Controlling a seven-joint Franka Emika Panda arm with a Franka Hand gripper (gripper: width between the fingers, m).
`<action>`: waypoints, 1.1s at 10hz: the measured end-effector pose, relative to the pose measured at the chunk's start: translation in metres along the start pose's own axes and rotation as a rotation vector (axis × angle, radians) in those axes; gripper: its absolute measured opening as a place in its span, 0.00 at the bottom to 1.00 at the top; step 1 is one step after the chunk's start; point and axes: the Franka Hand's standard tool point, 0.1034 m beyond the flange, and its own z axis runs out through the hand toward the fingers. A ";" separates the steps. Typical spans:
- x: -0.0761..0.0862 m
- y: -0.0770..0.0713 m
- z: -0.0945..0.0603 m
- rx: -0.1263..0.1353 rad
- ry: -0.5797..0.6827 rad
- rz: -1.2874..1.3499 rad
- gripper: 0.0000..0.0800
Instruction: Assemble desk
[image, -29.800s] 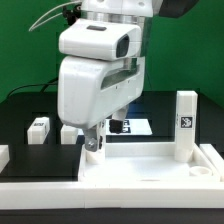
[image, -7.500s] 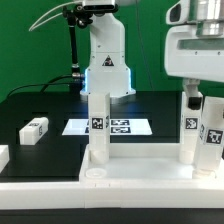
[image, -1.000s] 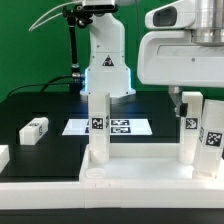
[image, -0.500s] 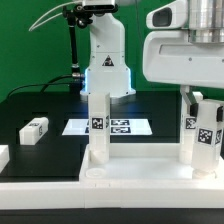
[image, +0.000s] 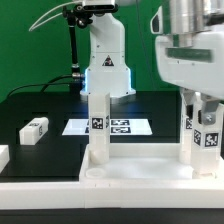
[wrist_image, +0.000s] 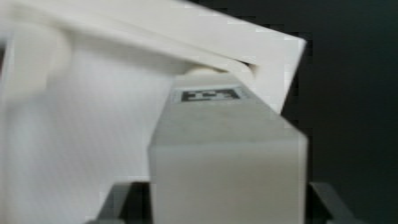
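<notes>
At the exterior view's right, the held leg (image: 210, 145) is clamped upright between the jaws of the gripper (image: 205, 108), low at a corner of the top (image: 140, 172), just beside a standing leg (image: 187, 135). It should be kept plumb, lowered straight and turned home gently, the standing leg left untouched.

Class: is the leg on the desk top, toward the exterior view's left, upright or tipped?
Upright: the leg has vertical sides, its base resting on the desk top.
</notes>
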 end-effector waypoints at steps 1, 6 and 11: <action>-0.003 -0.001 0.000 0.004 -0.014 0.133 0.36; -0.005 0.002 0.001 -0.032 0.017 -0.002 0.60; -0.013 0.005 0.004 -0.039 0.011 -0.459 0.81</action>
